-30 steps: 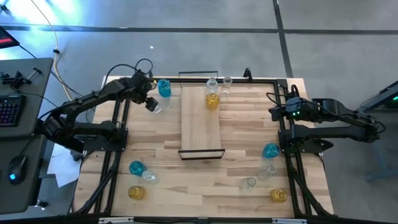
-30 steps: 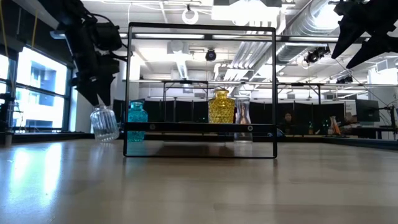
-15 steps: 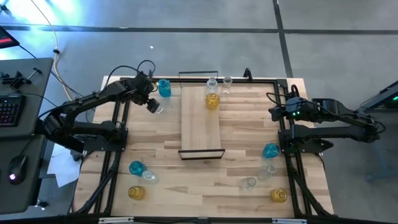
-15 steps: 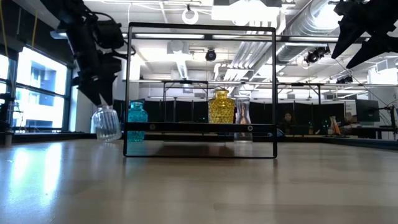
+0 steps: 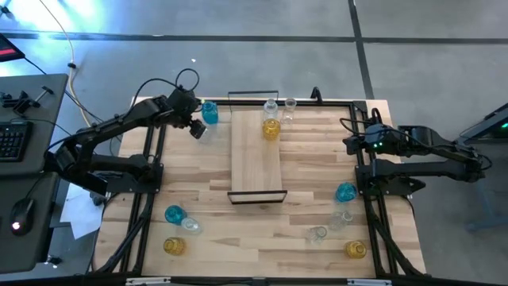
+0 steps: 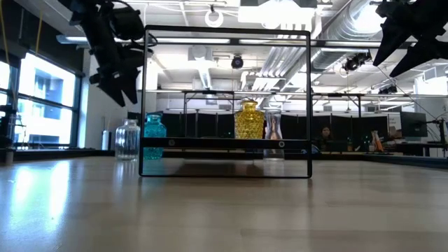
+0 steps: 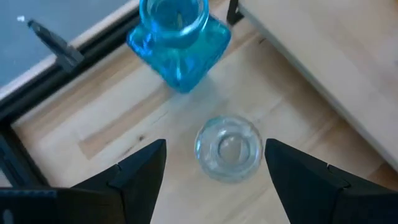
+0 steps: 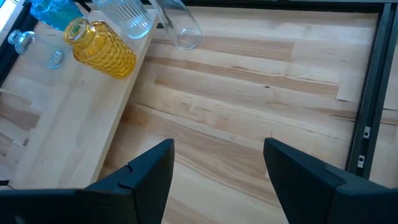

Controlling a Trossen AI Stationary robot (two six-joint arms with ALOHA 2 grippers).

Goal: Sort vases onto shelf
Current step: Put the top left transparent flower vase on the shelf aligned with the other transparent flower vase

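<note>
My left gripper (image 5: 194, 127) hangs open above a small clear vase (image 7: 228, 148) that stands upright on its base on the table, at the far left beside the shelf (image 5: 256, 159). In the low view the fingers (image 6: 120, 87) are well above the vase (image 6: 127, 140). A teal vase (image 5: 209, 112) stands just beyond it. An amber vase (image 5: 271, 129) and a clear one (image 5: 271, 109) stand on the shelf's far end. Another clear vase (image 5: 290, 106) stands off its right side. My right gripper (image 8: 217, 180) waits open, high at the table's right.
Near left stand a teal vase (image 5: 174, 214), a clear one (image 5: 190, 226) and an amber one (image 5: 173, 246). Near right are a teal vase (image 5: 345, 191), two clear ones (image 5: 341, 218) (image 5: 317, 233) and an amber one (image 5: 355, 249). The shelf's near half is bare wood.
My left gripper has risen and drawn slightly toward the table's far edge, away from the clear vase. The vase was right under the fingertips before. It now stands upright on the table, clear of them.
</note>
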